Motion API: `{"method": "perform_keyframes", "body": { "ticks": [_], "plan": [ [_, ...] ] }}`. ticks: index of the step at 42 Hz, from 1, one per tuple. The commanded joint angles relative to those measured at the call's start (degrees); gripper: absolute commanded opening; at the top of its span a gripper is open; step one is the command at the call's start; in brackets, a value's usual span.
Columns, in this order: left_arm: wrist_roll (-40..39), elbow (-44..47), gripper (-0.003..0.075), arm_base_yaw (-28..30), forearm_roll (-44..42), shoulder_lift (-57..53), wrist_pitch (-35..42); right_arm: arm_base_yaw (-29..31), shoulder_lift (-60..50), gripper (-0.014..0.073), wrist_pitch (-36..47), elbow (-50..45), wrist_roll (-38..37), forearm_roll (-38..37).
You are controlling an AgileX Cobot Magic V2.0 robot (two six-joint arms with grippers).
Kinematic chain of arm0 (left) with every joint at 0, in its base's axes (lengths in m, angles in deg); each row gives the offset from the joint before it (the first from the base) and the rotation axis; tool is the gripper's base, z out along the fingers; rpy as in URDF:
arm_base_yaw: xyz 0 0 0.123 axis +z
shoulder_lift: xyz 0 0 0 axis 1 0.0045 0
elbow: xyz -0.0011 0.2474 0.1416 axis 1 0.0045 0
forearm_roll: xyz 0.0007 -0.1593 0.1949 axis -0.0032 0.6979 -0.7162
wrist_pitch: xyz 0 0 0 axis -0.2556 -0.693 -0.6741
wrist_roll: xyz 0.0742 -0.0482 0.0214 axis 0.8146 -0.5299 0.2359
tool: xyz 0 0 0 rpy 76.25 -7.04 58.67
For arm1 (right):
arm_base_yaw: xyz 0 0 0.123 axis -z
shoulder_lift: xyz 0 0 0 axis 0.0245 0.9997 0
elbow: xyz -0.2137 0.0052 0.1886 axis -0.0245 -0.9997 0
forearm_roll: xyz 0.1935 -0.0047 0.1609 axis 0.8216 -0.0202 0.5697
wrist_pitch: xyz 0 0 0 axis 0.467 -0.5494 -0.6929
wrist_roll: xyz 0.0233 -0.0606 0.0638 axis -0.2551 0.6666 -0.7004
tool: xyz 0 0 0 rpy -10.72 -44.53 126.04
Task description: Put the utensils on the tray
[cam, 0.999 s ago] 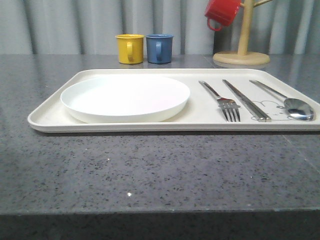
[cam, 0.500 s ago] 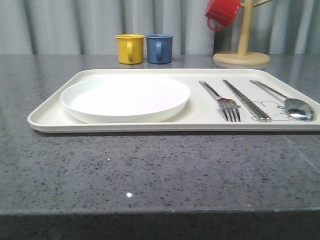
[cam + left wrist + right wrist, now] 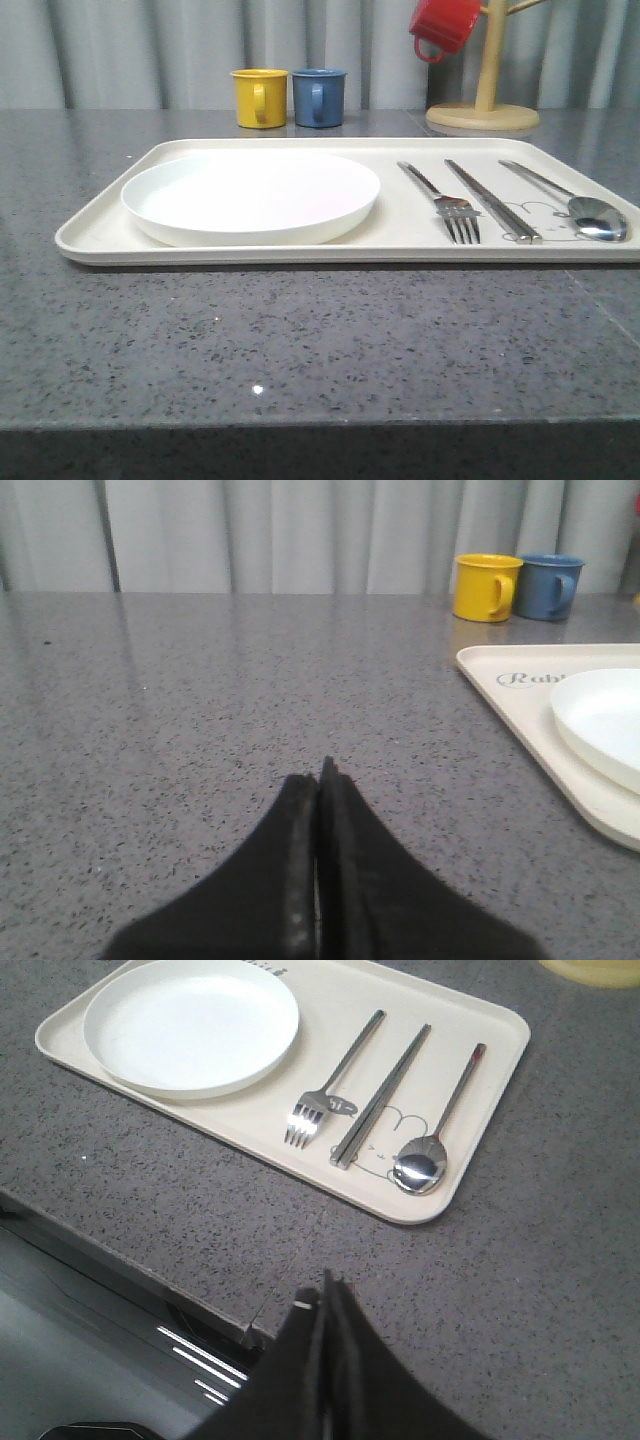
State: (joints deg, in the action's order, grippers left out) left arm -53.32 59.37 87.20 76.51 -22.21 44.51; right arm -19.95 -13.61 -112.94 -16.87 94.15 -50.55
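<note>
The cream tray point(image 3: 100, 225) point(image 3: 480, 1150) point(image 3: 520, 695) lies across the middle of the counter. On it rest the white plate point(image 3: 250, 195) point(image 3: 190, 1025) point(image 3: 610, 720) at the left, then the steel fork point(image 3: 445, 200) point(image 3: 325, 1085), the chopsticks point(image 3: 490, 198) point(image 3: 385, 1090) and the spoon point(image 3: 580, 205) point(image 3: 435, 1135) side by side at the right. My left gripper point(image 3: 320, 775) is shut and empty, low over bare counter left of the tray. My right gripper point(image 3: 322, 1295) is shut and empty, above the counter's front edge, apart from the tray.
A yellow mug point(image 3: 260, 97) point(image 3: 485, 586) and a blue mug point(image 3: 319, 96) point(image 3: 548, 585) stand behind the tray. A wooden mug tree point(image 3: 485, 100) with a red mug point(image 3: 443, 25) hanging on it stands at the back right. The counter edge point(image 3: 130, 1250) drops off near my right gripper.
</note>
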Motion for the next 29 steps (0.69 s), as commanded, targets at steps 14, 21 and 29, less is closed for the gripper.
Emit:
{"method": "perform_keyframes", "body": {
  "ticks": [14, 21, 29],
  "plan": [
    [0.00, 4.22, -0.0020, 2.00, 0.45, -1.26, 16.32, 0.28, 0.63, -0.0067, 4.28, 1.38, 0.20, 0.48],
    [0.00, 4.22, -0.0020, 2.14, 0.45, -1.26, 16.20, 0.28, 0.63, -0.0067, 4.28, 1.38, 0.20, 0.48],
    [0.00, 4.22, -0.0020, 2.14, -1.04, -1.26, 16.53, 0.28, 0.63, -0.0067, 4.28, 1.38, 0.20, 0.48]
  ]
}}
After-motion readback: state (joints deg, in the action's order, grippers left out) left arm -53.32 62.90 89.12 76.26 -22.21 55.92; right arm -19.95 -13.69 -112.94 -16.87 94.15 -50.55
